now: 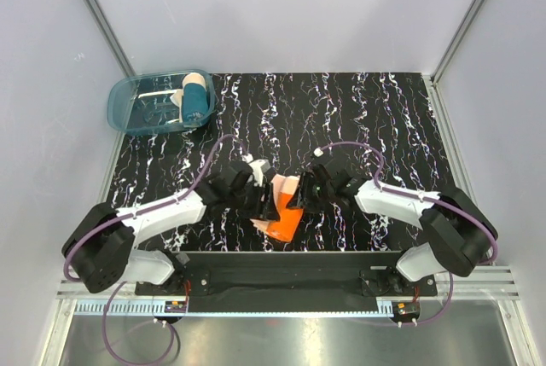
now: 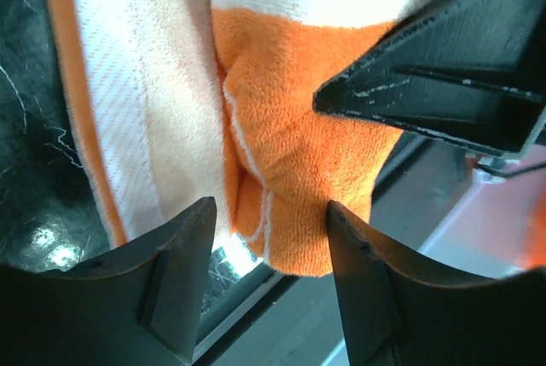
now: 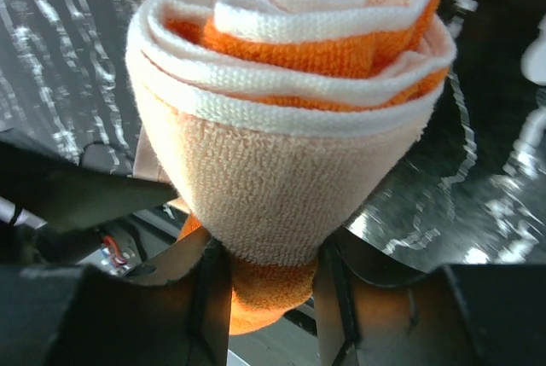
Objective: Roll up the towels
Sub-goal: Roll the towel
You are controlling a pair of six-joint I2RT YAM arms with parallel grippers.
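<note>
The orange towel (image 1: 284, 210) is only partly rolled into a bundle and stands tilted near the table's front edge, between both grippers. My right gripper (image 3: 271, 274) is shut on its lower part, both fingers pressed into the cloth; the spiral end of the orange towel (image 3: 286, 50) faces the right wrist camera. My left gripper (image 2: 271, 212) is open around the other end of the orange towel (image 2: 294, 161): one finger touches the cloth, the other stands off with a gap. In the top view the left gripper (image 1: 260, 200) and right gripper (image 1: 299, 195) meet at the roll. The teal towel (image 1: 194, 103) lies rolled in the tub.
A translucent blue plastic tub (image 1: 128, 97) stands at the back left of the black marbled table (image 1: 375, 119). The table's front edge and metal rail run just below the orange roll. Grey walls enclose the back and both sides.
</note>
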